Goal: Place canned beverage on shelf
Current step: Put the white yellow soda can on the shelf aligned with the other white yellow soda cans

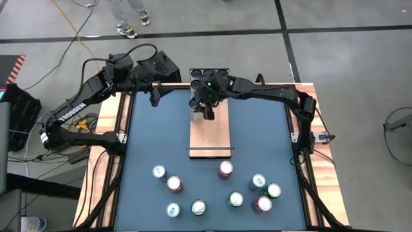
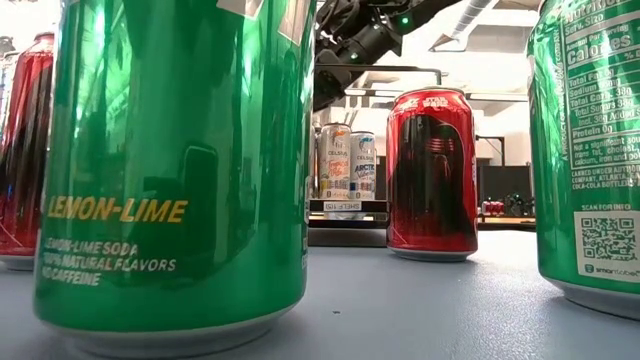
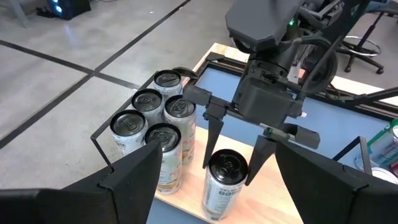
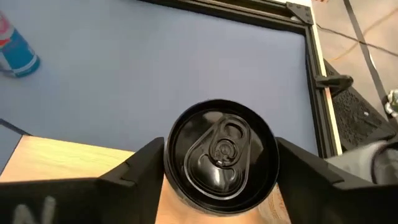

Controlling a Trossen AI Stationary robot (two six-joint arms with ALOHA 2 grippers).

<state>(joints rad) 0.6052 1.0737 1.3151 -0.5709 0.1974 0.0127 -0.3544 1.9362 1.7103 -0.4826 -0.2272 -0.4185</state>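
Note:
The shelf (image 1: 209, 136) is a pale wood plank lying in the middle of the blue table, with a black wire rail (image 1: 210, 150) at its near end. Several cans (image 1: 209, 78) stand grouped at its far end and also show in the left wrist view (image 3: 155, 118). My right gripper (image 1: 209, 113) is over the plank, shut on a black-topped white can (image 3: 225, 180) just in front of that group. My left gripper (image 1: 154, 96) is open and empty, near the table's far left corner and pointing toward the shelf. My right gripper pinches the can's upper wall just under the rim (image 4: 171, 155) between its two fingers, one on each side. The fingers (image 3: 214, 134) come from above, pointing down. The can stands upright with its base on the plank (image 3: 193, 202).
Several loose cans stand on the near half of the table, among them a red one (image 1: 225, 169), a green one (image 1: 235, 199) and a white one (image 1: 159, 171). In the low view, large green cans (image 2: 180, 160) block most of the sight. Wooden strips (image 1: 116, 129) edge the table.

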